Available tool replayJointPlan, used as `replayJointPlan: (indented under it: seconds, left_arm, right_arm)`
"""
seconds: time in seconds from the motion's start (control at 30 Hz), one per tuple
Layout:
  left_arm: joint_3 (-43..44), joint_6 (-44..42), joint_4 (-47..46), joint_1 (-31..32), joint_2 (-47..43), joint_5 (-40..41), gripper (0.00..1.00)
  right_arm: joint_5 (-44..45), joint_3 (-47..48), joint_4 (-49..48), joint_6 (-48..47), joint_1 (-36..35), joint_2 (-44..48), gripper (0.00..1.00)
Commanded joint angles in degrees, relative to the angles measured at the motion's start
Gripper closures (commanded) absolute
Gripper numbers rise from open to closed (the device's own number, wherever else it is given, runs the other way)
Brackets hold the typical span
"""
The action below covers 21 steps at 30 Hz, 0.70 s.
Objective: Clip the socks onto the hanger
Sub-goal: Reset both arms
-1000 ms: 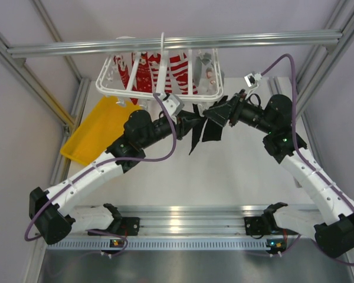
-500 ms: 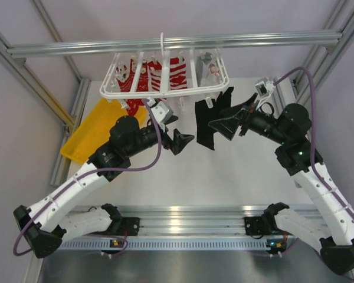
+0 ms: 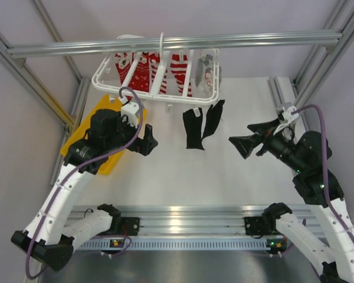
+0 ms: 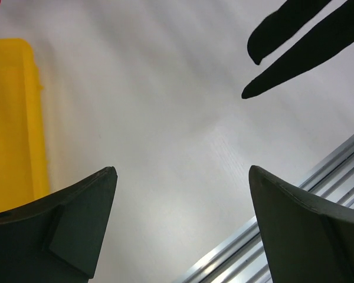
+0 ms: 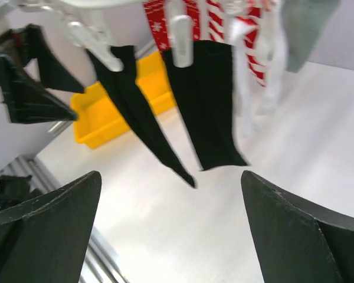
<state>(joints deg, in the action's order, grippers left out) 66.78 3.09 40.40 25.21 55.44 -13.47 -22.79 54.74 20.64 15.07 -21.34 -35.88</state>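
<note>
The white hanger hangs by its hook from the overhead bar. Two black socks dangle limp from its front clips, side by side. In the right wrist view a white clip pinches the wider sock, and the narrower sock hangs from another clip to its left. My left gripper is open and empty, left of the socks and apart from them; the sock tips show at the top right of its view. My right gripper is open and empty too, to their right, facing them.
Red-and-white patterned socks and a grey-white garment also hang on the hanger. A yellow tray lies on the white table under my left arm. Aluminium rails run along the near edge, and frame posts stand at both sides.
Both grippers have opened and let go of the socks, then pulled back, left to the left and right to the right. The socks now hang from the clips alone.
</note>
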Motion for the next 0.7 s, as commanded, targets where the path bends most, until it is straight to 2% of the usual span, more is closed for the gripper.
replayJointPlan:
  seconds: [0.0,0.2,0.33,0.4,0.67]
  left_arm:
    - [4.49,-2.65,12.85,-2.88,0.19,0.37,0.02]
    - [3.63,-6.86,17.16,-6.05,-2.61,4.51,0.02]
    - [1.78,-14.58,20.66,-6.14,-8.92,-2.49,0.02]
    - [1.16,-15.66,21.47,-6.14,-11.39,-2.7,0.02]
    - [0.81,-13.11,18.94,-6.75,-20.1,13.55,0.02]
  right_arm:
    - [8.01,-0.6,5.98,-2.42,3.14,1.07,0.0]
    - [9.17,-5.6,8.19,1.18,7.71,4.85,0.0]
    - [7.41,-8.07,7.31,1.28,9.48,7.39,0.0]
    - [6.18,-8.42,7.31,1.1,10.0,8.1,0.0]
    - [1.79,-9.47,7.83,-1.27,10.62,10.04,0.0]
